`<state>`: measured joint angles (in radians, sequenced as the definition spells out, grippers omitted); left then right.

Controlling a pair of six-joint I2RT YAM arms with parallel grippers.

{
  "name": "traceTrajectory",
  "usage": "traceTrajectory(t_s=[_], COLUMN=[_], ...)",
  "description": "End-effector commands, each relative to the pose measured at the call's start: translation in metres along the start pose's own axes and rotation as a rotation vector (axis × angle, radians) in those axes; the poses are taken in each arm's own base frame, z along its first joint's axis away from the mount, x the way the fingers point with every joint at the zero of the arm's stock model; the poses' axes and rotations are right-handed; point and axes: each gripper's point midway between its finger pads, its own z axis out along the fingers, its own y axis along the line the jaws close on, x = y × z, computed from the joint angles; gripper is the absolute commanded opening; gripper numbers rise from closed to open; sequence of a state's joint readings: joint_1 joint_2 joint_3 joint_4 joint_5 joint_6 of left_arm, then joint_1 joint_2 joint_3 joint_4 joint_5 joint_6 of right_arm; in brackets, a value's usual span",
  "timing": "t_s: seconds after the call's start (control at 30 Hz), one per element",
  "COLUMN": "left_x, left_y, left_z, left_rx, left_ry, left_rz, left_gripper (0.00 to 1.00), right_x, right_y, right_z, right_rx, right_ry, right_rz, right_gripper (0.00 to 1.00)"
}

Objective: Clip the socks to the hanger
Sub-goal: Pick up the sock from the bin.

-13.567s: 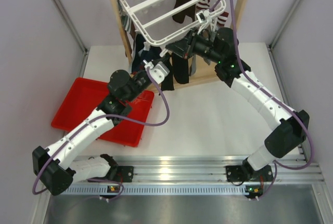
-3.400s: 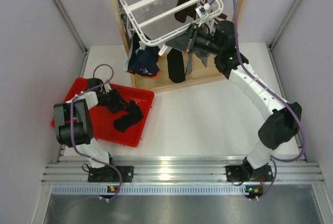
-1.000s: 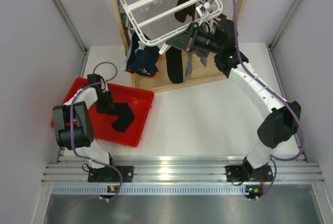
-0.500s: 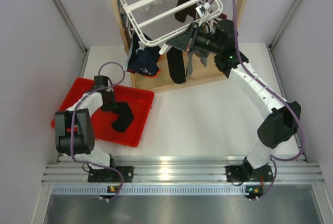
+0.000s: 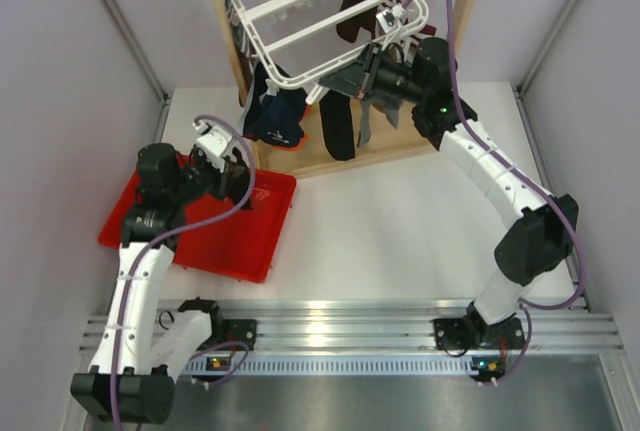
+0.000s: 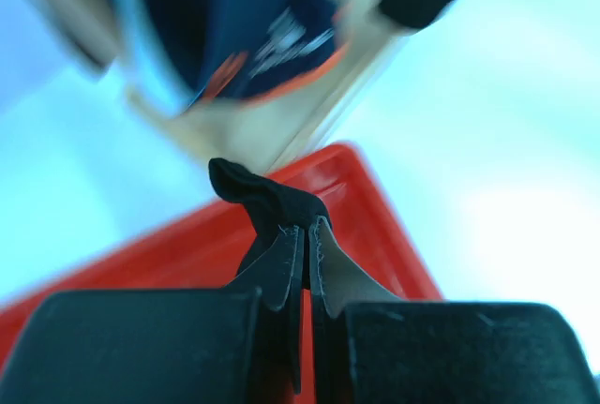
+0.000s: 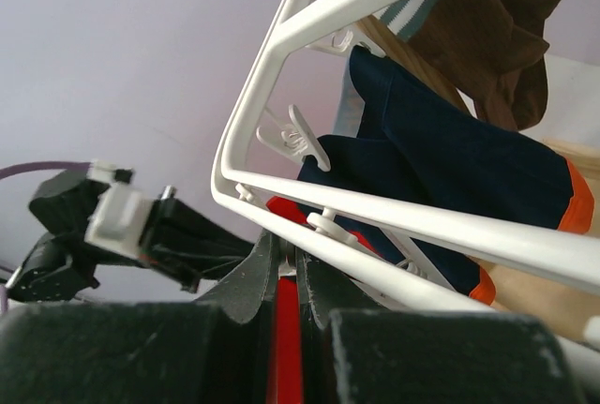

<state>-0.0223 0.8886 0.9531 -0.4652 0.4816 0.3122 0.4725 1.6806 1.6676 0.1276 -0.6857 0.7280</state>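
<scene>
My left gripper (image 5: 243, 169) is shut on a black sock (image 6: 267, 200) and holds it above the red tray (image 5: 215, 241), left of the frame; in its wrist view the jaws (image 6: 305, 231) pinch the sock's folded edge. The white hanger (image 5: 320, 21) hangs tilted in the wooden frame. My right gripper (image 5: 335, 81) is at the hanger's near edge, shut on a small white clip (image 7: 289, 271) under the white bar (image 7: 394, 212). A black sock (image 5: 338, 131), a grey sock (image 5: 366, 123) and a brown sock with a striped cuff (image 5: 355, 6) hang from the hanger.
Navy fabric with orange trim (image 5: 275, 116) hangs at the hanger's near left corner, also in the right wrist view (image 7: 450, 160). The wooden frame (image 5: 228, 31) stands on its base (image 5: 370, 156) at the table's back. Grey walls close both sides.
My left gripper has risen from the tray with the black sock and moved right toward the frame; no sock shows in the tray. My right gripper has stayed at the clip.
</scene>
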Motion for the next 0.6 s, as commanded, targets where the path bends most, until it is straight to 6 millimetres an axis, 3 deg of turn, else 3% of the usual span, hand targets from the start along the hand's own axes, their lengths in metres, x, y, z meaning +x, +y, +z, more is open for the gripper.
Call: traceTrajectory(t_s=[0.0, 0.1, 0.23, 0.37, 0.47, 0.57], left_x=[-0.046, -0.061, -0.050, -0.061, -0.092, -0.116], left_y=[-0.059, -0.089, -0.120, -0.152, -0.159, -0.155], left_z=[-0.017, -0.029, -0.026, -0.025, -0.017, 0.006], left_rx=[0.337, 0.499, 0.633, 0.736, 0.735, 0.677], left_ry=[-0.162, -0.205, -0.122, -0.145, -0.210, -0.216], left_rz=[0.175, 0.253, 0.345, 0.396, 0.396, 0.379], left_gripper=[0.00, 0.00, 0.00, 0.00, 0.00, 0.00], right_x=[-0.030, -0.030, -0.028, -0.030, -0.029, -0.030], right_y=[0.007, 0.010, 0.010, 0.013, 0.013, 0.015], right_z=[-0.009, -0.008, -0.007, -0.006, -0.006, -0.007], right_rx=[-0.004, -0.014, -0.014, -0.019, -0.021, -0.028], right_ry=[-0.095, -0.098, -0.099, -0.104, -0.102, -0.102], right_rz=[-0.072, -0.072, -0.076, -0.086, -0.084, -0.091], right_gripper=[0.00, 0.00, 0.00, 0.00, 0.00, 0.00])
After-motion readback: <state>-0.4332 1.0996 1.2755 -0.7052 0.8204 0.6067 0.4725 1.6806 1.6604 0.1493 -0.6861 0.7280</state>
